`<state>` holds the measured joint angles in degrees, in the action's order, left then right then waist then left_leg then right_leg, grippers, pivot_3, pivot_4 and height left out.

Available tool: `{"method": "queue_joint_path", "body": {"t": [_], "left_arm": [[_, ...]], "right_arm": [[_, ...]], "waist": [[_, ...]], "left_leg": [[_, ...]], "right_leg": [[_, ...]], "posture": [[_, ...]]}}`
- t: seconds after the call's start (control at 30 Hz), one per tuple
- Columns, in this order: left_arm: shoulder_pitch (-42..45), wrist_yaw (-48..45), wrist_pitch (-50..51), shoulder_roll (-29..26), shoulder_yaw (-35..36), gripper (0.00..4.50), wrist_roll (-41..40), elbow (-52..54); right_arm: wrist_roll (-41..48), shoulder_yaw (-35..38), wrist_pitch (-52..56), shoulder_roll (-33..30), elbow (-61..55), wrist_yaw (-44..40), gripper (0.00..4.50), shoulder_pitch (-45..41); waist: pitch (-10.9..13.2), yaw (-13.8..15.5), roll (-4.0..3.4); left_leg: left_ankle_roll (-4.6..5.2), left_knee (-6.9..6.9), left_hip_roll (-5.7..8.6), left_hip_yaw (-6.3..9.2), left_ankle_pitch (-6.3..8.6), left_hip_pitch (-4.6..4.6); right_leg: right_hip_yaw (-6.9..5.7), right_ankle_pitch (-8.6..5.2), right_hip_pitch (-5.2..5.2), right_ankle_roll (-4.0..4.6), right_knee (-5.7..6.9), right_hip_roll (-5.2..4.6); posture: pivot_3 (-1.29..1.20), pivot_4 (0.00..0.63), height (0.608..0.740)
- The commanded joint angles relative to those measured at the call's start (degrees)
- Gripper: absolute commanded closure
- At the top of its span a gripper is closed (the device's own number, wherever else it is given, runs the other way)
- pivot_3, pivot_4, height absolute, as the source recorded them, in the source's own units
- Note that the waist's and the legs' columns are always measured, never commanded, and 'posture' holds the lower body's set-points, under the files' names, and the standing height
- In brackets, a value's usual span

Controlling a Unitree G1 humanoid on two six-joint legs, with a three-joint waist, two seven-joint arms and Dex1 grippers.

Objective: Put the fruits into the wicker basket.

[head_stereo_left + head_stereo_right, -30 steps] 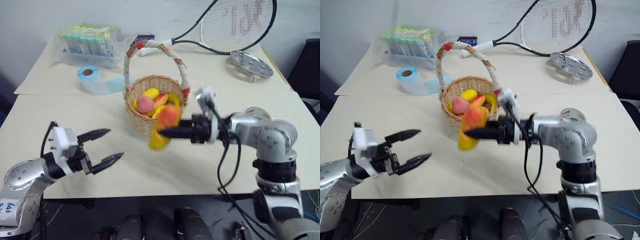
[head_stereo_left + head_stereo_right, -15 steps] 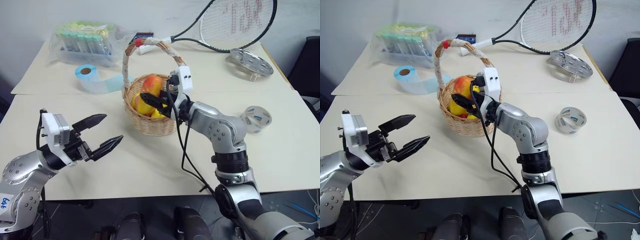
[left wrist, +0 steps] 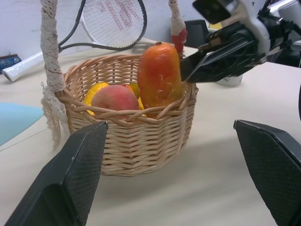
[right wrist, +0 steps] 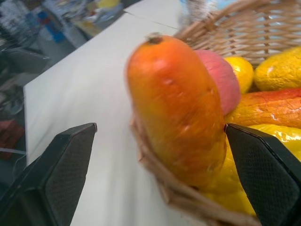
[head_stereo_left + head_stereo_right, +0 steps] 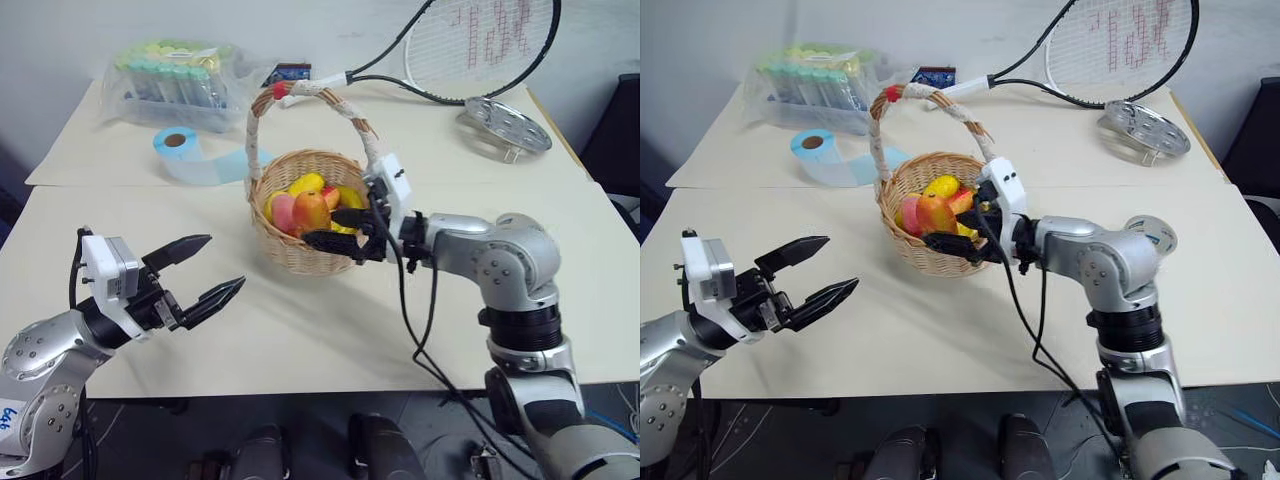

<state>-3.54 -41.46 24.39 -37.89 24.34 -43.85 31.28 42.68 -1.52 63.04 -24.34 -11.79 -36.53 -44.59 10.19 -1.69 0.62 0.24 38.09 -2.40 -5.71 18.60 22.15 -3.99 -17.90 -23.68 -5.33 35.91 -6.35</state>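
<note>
Mango (image 3: pixel 159 77) oval, orange-red w/ yellow, propped upright inside basket (image 5: pixel 310 255), leaning on near rim. Peach (image 3: pixel 114 99) round, pink-red, beside it in same basket, among yellow fruit. Basket tan wicker, tall arched handle (image 5: pixel 262 120) wrapped white, red ends; sits mid-table. R gripper (image 5: pixel 340 228) level at basket rim, pointing left, fingers spread wide, gripping nothing, mango between them. L gripper (image 5: pixel 205 271) low over table, well apart from basket, fingers wide open, empty. Legible handwritten number on L arm label.
</note>
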Motion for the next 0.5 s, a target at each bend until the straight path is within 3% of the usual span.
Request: {"method": "queue_joint_path", "body": {"t": [0.03,0.17,0.27,0.37,0.5], "left_arm": [[0.3,-0.1,-1.5,0.2,0.9,0.00,-0.6,1.6],[-0.1,-0.8,-1.8,-0.3,1.1,0.00,-0.3,1.5],[-0.1,-1.1,-2.1,-0.6,1.7,0.00,-0.4,1.0],[-0.5,-1.3,-2.4,-0.9,2.1,0.00,0.3,0.6],[-0.5,-1.7,-2.2,-1.3,2.2,0.00,0.0,0.5]], "right_arm": [[1.0,2.8,-6.4,-4.4,-3.0,-8.1,0.02,2.1],[-0.7,5.7,-14.4,-10.1,-2.1,-15.4,0.02,9.7],[-5.1,9.4,-32.1,-11.4,0.7,-24.5,0.02,18.8],[-9.2,15.1,-45.5,-9.8,9.9,-24.3,0.02,25.5],[-12.3,16.6,-54.0,-9.9,18.0,-26.2,0.02,28.8]], "waist": [[0.0,0.1,0.01],[0.0,0.2,0.04],[0.0,0.3,0.05],[0.0,0.3,0.06],[0.0,0.1,0.05]], "left_leg": [[0.00,0.00,0.00,0.01,0.00,0.00],[0.02,0.02,0.02,-0.01,0.01,-0.01],[0.05,0.04,0.06,-0.05,0.01,-0.02],[0.09,0.08,0.09,-0.06,-0.01,-0.07],[0.32,0.11,0.39,-0.17,-0.14,-0.16]], "right_leg": [[-0.02,0.00,0.00,0.00,0.00,0.00],[-0.10,0.01,0.04,-0.02,-0.01,0.00],[-0.21,0.04,0.05,-0.07,-0.03,0.00],[-0.38,0.09,0.15,-0.17,-0.10,0.08],[-0.28,0.18,0.17,-0.32,-0.10,-0.02]], "posture": [[0.00,0.150,0.740],[0.00,0.150,0.740],[0.00,0.150,0.740],[0.00,0.150,0.740],[0.00,0.150,0.740]]}}
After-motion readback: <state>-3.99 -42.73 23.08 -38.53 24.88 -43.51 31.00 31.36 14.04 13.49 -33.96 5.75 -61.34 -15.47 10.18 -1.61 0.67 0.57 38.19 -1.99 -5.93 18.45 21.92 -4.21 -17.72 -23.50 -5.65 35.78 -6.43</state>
